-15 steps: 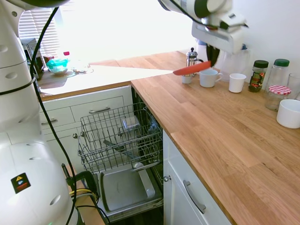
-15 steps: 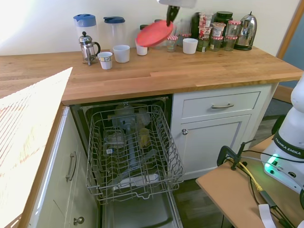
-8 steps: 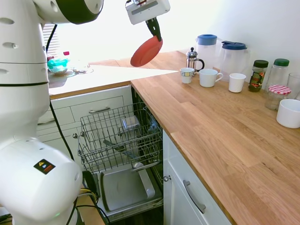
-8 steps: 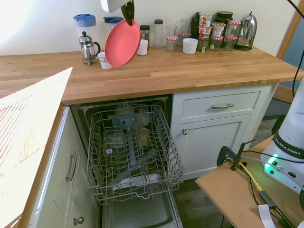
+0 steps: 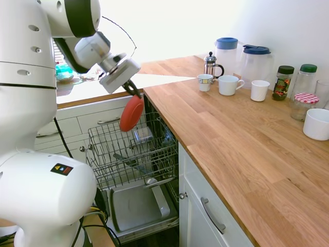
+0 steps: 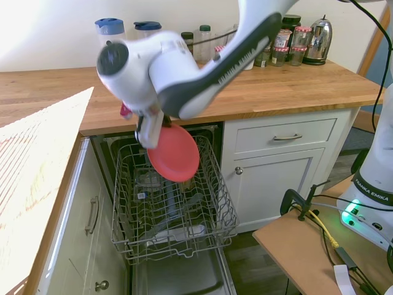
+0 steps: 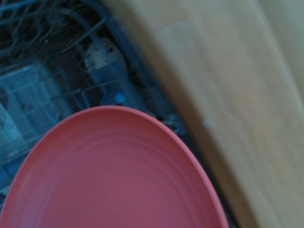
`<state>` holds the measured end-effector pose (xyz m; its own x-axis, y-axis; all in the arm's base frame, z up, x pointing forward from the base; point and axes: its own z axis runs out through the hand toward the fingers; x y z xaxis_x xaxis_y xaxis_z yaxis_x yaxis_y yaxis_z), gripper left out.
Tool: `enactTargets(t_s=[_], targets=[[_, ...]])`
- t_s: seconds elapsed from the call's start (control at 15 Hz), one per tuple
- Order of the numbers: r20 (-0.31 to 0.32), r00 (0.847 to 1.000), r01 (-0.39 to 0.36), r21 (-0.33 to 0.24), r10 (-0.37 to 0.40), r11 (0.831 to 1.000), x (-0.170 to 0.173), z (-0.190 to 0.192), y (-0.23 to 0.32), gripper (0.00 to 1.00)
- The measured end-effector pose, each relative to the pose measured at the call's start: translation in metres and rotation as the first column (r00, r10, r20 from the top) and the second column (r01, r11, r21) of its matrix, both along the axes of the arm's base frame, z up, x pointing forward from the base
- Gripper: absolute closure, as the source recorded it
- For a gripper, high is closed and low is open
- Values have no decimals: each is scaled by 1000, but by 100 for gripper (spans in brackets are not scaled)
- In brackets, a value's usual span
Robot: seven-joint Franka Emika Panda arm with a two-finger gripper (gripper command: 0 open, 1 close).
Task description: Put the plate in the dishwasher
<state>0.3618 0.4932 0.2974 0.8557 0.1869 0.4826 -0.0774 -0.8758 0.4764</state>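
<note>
I had the gripper [image 5: 132, 92] clamped on the upper edge of the plate [image 5: 131, 113], fingers closed onto its rim. Plate hung on edge, roughly vertical, in mid air above the pulled-out wire rack [image 5: 131, 149] of the dishwasher [image 5: 139, 206], left of centre in the first exterior view. In the second exterior view the plate [image 6: 174, 153] sat centre frame, tilted, its face toward that camera, over the back part of the rack [image 6: 172, 203], just in front of the table [image 6: 245, 92] edge. I could not tell whether its lower edge touched the wires; it looked clear of them. Dishwasher door [image 6: 178, 279] was folded down flat below the rack. Wrist view was blurry: plate [image 7: 109, 175] filled the lower half, rack wires and some items in the rack behind it, the wooden table edge [image 7: 228, 95] running diagonally at right. On the table at upper right of the first exterior view: french press [image 5: 210, 63], white mugs [image 5: 230, 85], two jugs with blue lids [image 5: 226, 51].
</note>
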Motion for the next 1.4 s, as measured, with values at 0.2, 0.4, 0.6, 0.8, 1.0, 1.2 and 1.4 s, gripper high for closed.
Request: enactTargets(t_s=[0.2, 0.4, 0.6, 0.8, 1.0, 1.2, 1.4], targets=[[72, 978, -186, -114, 195, 976, -37, -56, 38, 100], [105, 963, -231, -142, 247, 962, -49, -77, 84, 100], [80, 973, -204, -128, 215, 971, -40, -92, 108, 100], [-34, 994, -104, -146, 100, 984, -24, -107, 101, 0], [-174, 985, -11, -141, -14, 990, -12, -101, 97, 0], [-277, 958, 31, -136, -69, 990, -9, -102, 96, 0], [-382, 914, 79, -166, -138, 983, -11, -106, 91, 0]])
